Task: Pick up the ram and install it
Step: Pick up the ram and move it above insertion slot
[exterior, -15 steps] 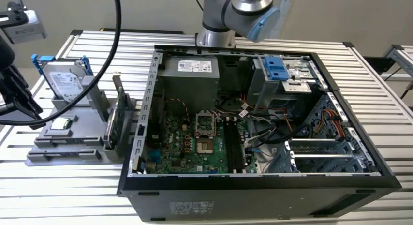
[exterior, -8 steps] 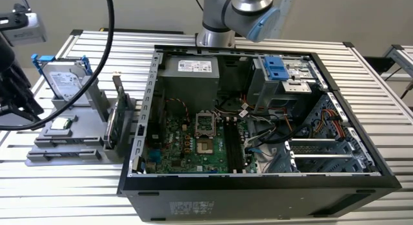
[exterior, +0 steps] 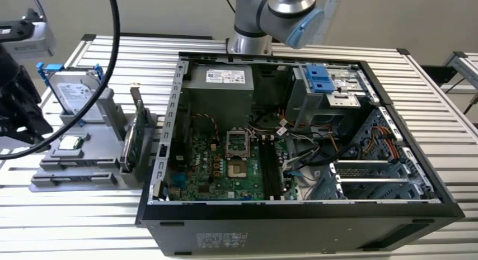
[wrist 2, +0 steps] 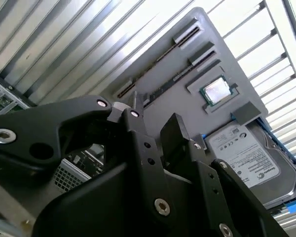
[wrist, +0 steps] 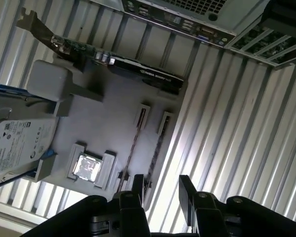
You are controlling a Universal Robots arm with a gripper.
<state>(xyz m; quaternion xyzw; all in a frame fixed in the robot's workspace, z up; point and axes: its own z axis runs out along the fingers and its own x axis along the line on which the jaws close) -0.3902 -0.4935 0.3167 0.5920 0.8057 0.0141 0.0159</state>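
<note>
**Here the ram is being kept on edge in its holder, with the tool open close by**

The ram (wrist: pixel 154 155) is being carried on its long edge in a narrow slot of the grey holder (wrist: pixel 108 123). It is being kept well apart from the open computer case (exterior: pixel 299 226). A second thin strip is being held in the neighbouring slot just beside it. In both wrist views the tool (wrist: pixel 163 190) (wrist 2: pixel 155 112) is being shown with its fingers apart and nothing between them. It is being held near one end of those slots and, as far as can be told, is touching neither strip.

The ram is being judged light, stiff and thin, yet fragile, since its chips and contact edge are likely being put at risk by any squeeze or twist. A hold across the two flat faces, along the free upper edge near mid-length, is being judged soundest, with the contact edge left alone.

Everything is being borne by a bench (exterior: pixel 112 226) of pale metal slats, whose grooves are offering poor footing for anything thin that is dropped. The holder is also being shared by a hard drive (exterior: pixel 71 92), a processor (exterior: pixel 71 141) and a green card (exterior: pixel 138 126), so room around the ram is being squeezed. Inside the case, the black slots (exterior: pixel 270 170) are being crowded by loose cables (exterior: pixel 299 148) on one side.
</note>
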